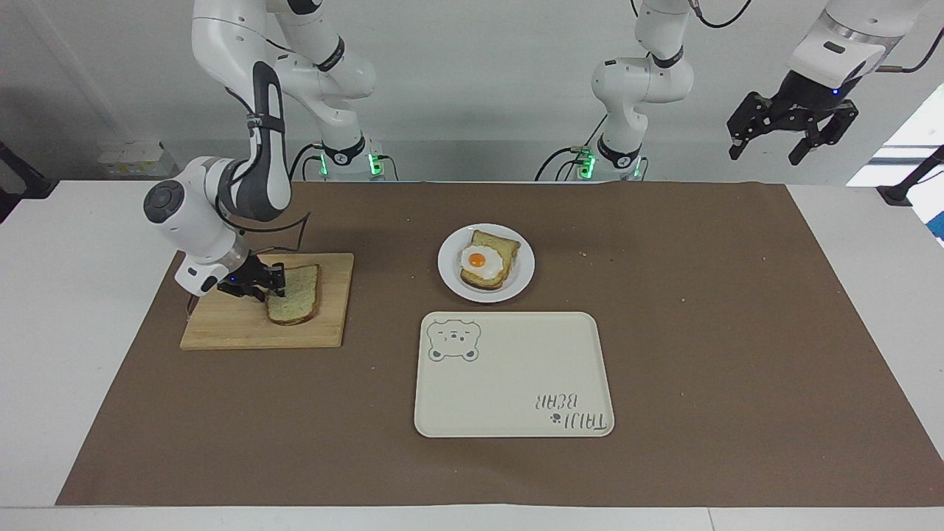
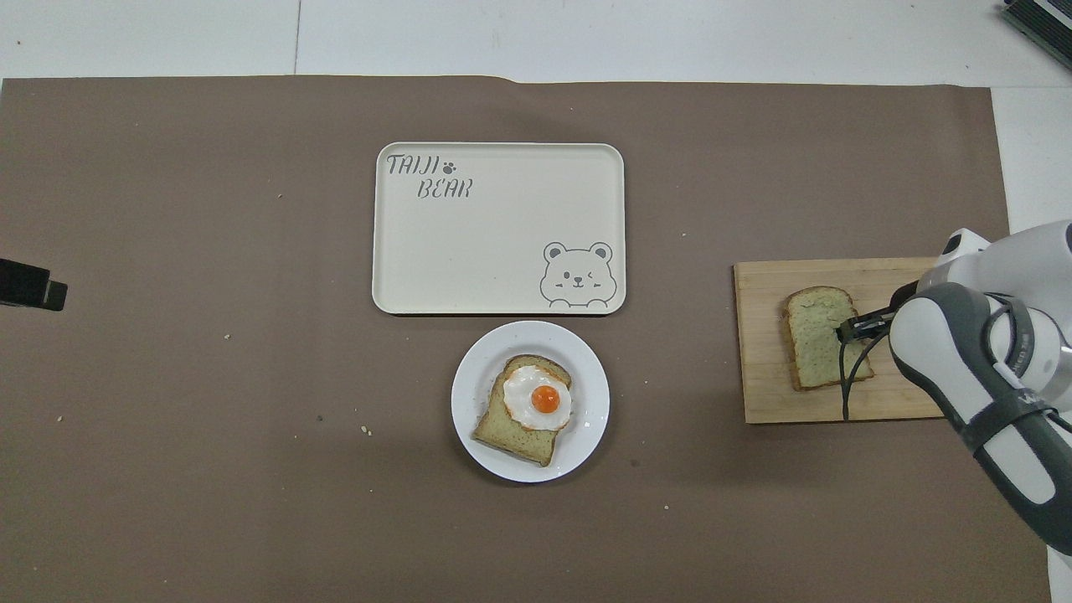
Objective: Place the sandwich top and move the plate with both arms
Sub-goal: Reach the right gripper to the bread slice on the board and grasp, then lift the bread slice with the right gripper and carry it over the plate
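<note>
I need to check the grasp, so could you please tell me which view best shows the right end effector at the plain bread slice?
The facing view: the right end effector meets the sandwich top edge side-on. The overhead view shows only the fingers, the arm covering the rest.

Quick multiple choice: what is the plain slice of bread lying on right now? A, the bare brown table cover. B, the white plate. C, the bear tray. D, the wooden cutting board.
D: the plain slice of bread lies on the wooden cutting board at the right arm's end of the table, with the right gripper at its edge. The white plate holds only the egg-topped slice.
</note>
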Available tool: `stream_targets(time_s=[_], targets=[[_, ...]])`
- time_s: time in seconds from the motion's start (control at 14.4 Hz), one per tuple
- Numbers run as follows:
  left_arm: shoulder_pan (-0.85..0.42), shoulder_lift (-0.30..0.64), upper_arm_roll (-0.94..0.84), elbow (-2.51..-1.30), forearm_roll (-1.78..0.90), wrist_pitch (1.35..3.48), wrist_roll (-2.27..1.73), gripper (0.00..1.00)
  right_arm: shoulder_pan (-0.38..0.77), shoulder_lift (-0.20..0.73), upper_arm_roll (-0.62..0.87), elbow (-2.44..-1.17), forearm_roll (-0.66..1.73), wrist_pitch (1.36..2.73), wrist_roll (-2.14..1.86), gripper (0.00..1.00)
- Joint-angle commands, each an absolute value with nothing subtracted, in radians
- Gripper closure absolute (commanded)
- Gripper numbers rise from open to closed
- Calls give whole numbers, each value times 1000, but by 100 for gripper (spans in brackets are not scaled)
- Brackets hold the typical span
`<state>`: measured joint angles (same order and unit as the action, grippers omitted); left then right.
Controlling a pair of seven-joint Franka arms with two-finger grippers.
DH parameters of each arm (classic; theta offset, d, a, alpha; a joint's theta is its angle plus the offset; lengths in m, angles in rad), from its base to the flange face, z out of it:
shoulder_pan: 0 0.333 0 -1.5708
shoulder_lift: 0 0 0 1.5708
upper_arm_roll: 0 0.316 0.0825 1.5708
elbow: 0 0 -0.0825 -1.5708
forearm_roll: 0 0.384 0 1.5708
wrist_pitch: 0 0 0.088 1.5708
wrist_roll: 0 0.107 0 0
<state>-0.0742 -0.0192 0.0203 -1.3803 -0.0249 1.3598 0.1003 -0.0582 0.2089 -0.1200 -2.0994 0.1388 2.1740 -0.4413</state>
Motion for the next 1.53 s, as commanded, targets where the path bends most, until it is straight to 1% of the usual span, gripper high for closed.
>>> stream_targets(time_s=[0.0, 0.35, 0.56, 0.9, 1.11, 1.25, 1.46], targets=[[-78, -37, 26, -1394, -25, 1364, 103, 0, -66, 212, -117, -2109, 155, 2192, -424, 100], [-78, -37, 26, -1394, -25, 1364, 103, 0, -58, 219, -117, -2080, 153, 2160, -377, 100], [-78, -37, 26, -1394, -25, 1364, 103, 0, -57, 204, -115, -2002, 153, 2050, -368, 100], [-78, -37, 26, -1394, -25, 1362, 103, 0, -48, 146, -98, -1938, 155, 1904, -293, 100], [-80, -37, 26, -1394, -25, 1359, 103, 0, -15, 132, -46, -1905, 170, 1809, -236, 100], [-80, -37, 25, -1394, -25, 1359, 103, 0, 9, 130, -31, -1905, 245, 1805, -178, 100], [-80, -37, 25, -1394, -25, 1359, 103, 0, 73, 129, -31, -1910, 258, 1821, -140, 100]])
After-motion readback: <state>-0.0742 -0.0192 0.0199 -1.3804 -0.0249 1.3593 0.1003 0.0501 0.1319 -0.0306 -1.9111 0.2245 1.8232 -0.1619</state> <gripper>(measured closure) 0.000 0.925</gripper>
